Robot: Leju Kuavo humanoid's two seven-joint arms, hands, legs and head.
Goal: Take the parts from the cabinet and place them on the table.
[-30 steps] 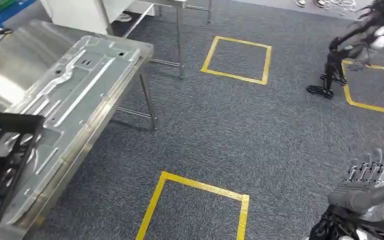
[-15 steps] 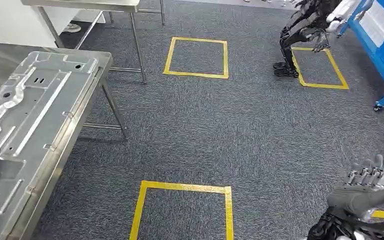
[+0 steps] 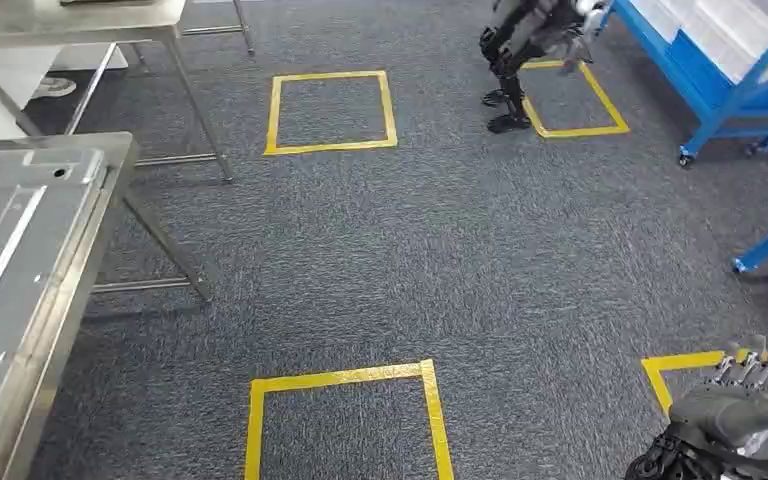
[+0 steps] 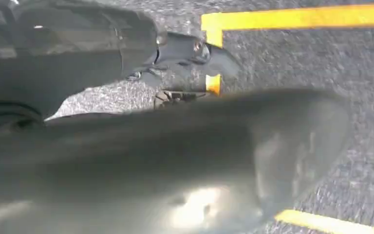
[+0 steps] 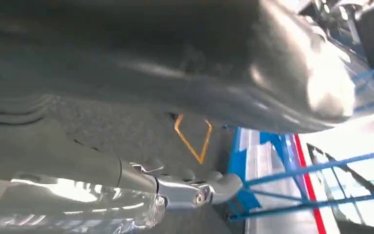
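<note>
The right hand [image 3: 755, 375] hangs low at the robot's side, fingers apart and holding nothing. The left hand [image 4: 185, 161] is a close grey blur in the left wrist view; whether it holds anything cannot be told. A pressed sheet-metal part [image 3: 5, 270] lies flat on the steel table [image 3: 70, 290]. Across the carpet stands a blue cabinet [image 3: 705, 65], its shelves holding pale items too indistinct to name.
</note>
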